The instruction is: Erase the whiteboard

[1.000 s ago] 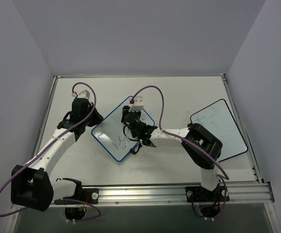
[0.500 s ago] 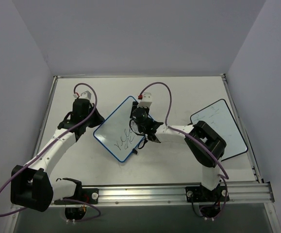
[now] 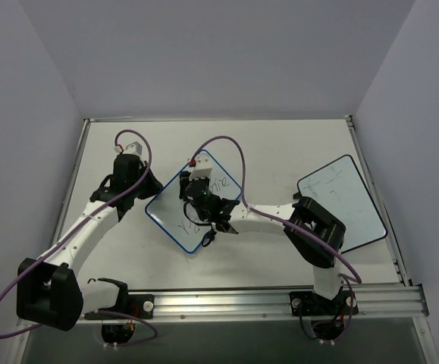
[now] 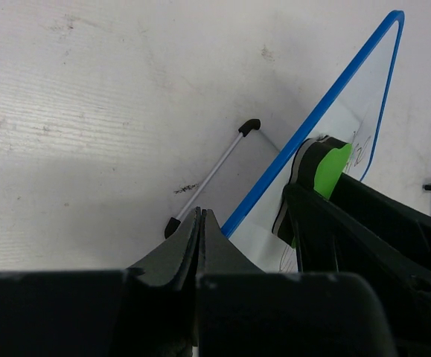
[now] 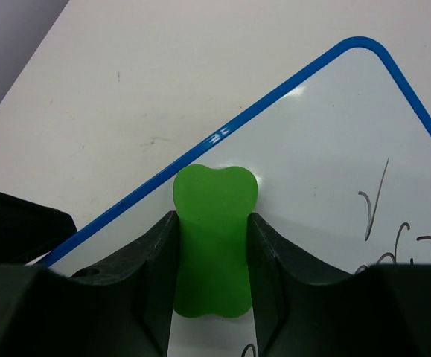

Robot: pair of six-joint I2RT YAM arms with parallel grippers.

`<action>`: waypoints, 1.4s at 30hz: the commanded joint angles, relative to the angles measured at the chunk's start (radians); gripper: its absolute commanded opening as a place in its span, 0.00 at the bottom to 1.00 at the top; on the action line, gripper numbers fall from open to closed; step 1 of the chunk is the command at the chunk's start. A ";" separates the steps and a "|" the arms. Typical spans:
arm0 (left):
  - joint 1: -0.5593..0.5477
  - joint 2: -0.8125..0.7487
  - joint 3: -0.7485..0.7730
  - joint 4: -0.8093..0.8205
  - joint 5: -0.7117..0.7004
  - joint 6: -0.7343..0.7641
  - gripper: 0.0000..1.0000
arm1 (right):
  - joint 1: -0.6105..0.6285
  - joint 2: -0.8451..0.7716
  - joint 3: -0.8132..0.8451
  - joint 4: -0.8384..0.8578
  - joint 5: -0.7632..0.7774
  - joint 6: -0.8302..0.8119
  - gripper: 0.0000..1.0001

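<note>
top external view: whiteboard is propped up at a tilt on the table at centre, turned diagonally, between the 2 arms. blue frame, white face. dark handwriting on its near half, a little more at the far right corner.

right gripper is over the far left part of the board. right wrist view: right gripper is clamped on a green eraser, 1 finger on each side of its narrow waist. the eraser's front end sits right at the blue frame, on the whiteboard face. pen strokes lie to its right, apart from it.

left gripper is just beside the board's left edge. left wrist view: left gripper has its 2 fingers pressed together with nothing between them. the tips are at the board's blue edge, above a thin white stand rod with black end caps, which runs under the whiteboard edge; contact with the edge cannot be told. the green eraser shows here too, on the board face.

a 2nd board with a black frame lies near the table's right edge, well apart from the blue one, with faint scribbles on it.
</note>
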 commanded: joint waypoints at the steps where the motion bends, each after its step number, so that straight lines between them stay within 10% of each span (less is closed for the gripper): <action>1: -0.013 -0.014 0.032 -0.010 0.024 0.014 0.02 | -0.058 0.036 0.006 -0.079 -0.087 0.025 0.00; 21: -0.016 -0.006 0.038 -0.006 0.026 0.012 0.02 | -0.236 0.013 -0.099 -0.122 -0.087 0.068 0.00; 42: -0.028 0.009 0.041 0.000 0.026 0.009 0.02 | -0.117 -0.036 -0.063 -0.100 -0.206 0.057 0.00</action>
